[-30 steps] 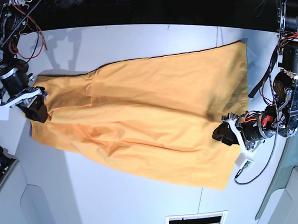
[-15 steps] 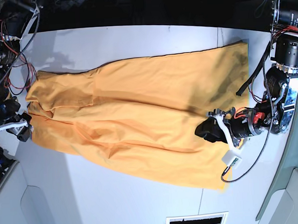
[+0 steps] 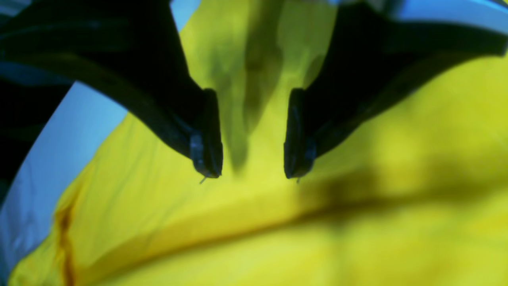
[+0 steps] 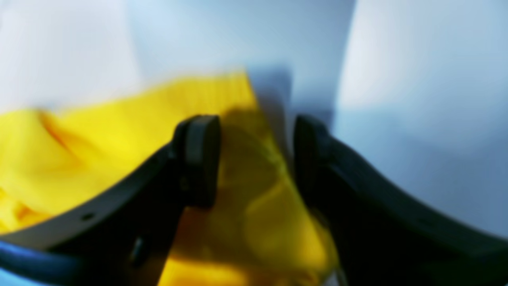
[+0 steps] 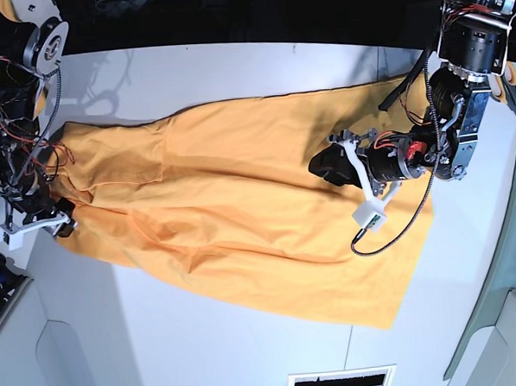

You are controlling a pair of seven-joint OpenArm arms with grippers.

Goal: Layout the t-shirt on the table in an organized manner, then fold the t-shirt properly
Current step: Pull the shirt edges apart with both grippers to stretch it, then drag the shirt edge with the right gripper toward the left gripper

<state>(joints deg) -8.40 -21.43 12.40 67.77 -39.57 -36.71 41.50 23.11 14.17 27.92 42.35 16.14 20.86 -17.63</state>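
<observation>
Slotted vent [image 5: 341,381] w/ white frame at bottom edge of base view, just right of center. Pale grey panel [image 5: 20,361] w/ rounded outline at bottom-left corner. Dark backdrop [image 5: 231,13] across top. Other bits too blurry to tell.

Bright even light, soft shadows, both wrist views blurred

The t-shirt [image 5: 242,211] lies spread across the middle of the worktop [image 5: 205,343], stretched from one side to the other in the base view. The left gripper [image 5: 324,166] sits over the cloth well inside its edge — toward that view's right. The right gripper [image 5: 62,227] sits at the shirt's opposite edge, half over bare worktop.
</observation>
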